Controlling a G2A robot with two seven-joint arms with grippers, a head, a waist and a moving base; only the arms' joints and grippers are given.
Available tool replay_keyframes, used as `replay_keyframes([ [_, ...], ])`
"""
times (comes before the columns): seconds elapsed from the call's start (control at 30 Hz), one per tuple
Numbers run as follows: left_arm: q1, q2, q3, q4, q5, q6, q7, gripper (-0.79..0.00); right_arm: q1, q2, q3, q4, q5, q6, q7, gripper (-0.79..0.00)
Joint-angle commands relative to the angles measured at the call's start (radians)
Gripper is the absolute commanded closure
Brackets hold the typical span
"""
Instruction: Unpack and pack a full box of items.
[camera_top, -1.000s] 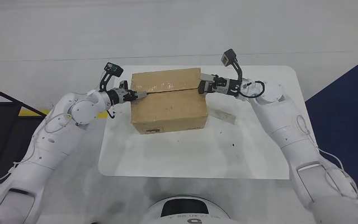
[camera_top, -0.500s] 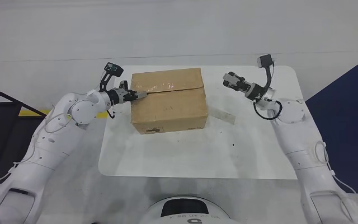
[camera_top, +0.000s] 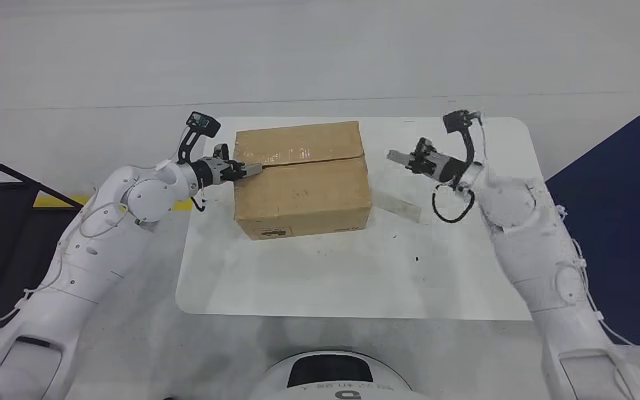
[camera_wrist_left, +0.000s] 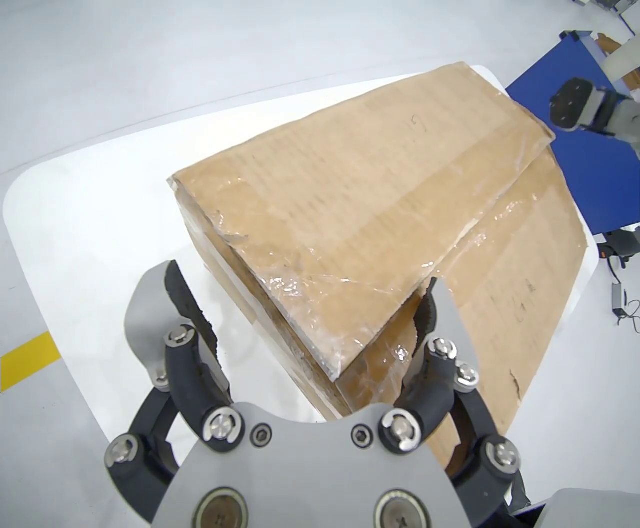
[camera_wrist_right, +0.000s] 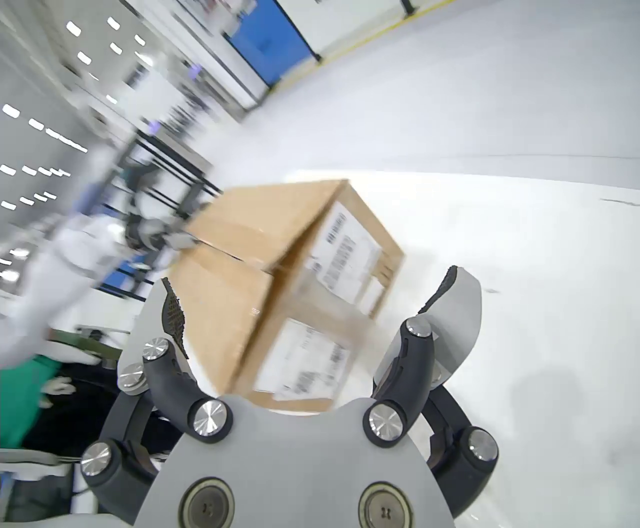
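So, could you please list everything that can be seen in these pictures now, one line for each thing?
cardboard box: one, brown, flaps shut, on the table towards its far side
clear tape: count unclear, transparent, on the box's top flaps
labels: at least two, white, on the box's end facing the right hand
table: one, white, under the box
yellow line: one, yellow, on the floor on the left arm's side
blue panel: one, dark blue, beyond the table on the right arm's side
left hand: one, grey and black, open, astride the upper flap's corner at the box's end
right hand: one, grey and black, open, in the air beside the box, apart from it
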Motion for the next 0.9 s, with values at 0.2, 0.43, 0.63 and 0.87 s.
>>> replay_keyframes([
  [0.2, 0.000, 0.000, 0.000, 0.000, 0.000, 0.000, 0.000, -0.785, 0.007, -0.009, -0.124, -0.048, -0.329, 0.054, 0.074, -0.785],
  [0.43, 0.000, 0.000, 0.000, 0.000, 0.000, 0.000, 0.000, -0.785, 0.070, -0.033, -0.193, 0.012, -0.326, 0.077, 0.006, -0.785],
  [0.63, 0.000, 0.000, 0.000, 0.000, 0.000, 0.000, 0.000, -0.785, 0.135, -0.062, -0.269, 0.110, -0.280, 0.058, -0.026, -0.785],
  [0.87, 0.000, 0.000, 0.000, 0.000, 0.000, 0.000, 0.000, -0.785, 0.141, -0.096, -0.293, 0.127, -0.290, 0.304, -0.244, -0.785],
])
